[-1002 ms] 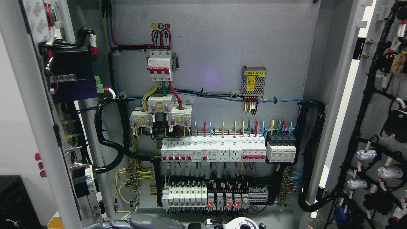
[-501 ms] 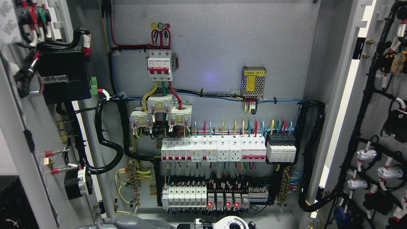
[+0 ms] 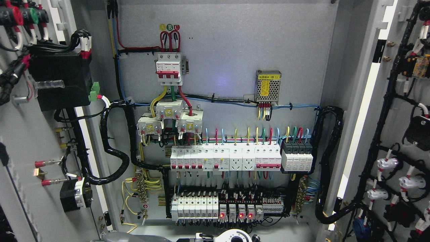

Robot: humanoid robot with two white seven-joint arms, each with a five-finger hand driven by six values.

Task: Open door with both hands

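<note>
Both grey steel cabinet doors – left (image 3: 23,141), right (image 3: 406,134) – stood swung wide; either hand's state could not be told, so finishing meant gentle, even outward pressure.

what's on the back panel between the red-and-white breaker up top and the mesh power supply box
Bare grey panel; nothing lies between the breaker and the power supply box in the head view.

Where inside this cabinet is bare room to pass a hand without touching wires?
Bare back panel lies right of the red three-pole breaker, above the small power supply. Crowded: the breaker rows, the terminal strip and both doors' wiring.
</note>
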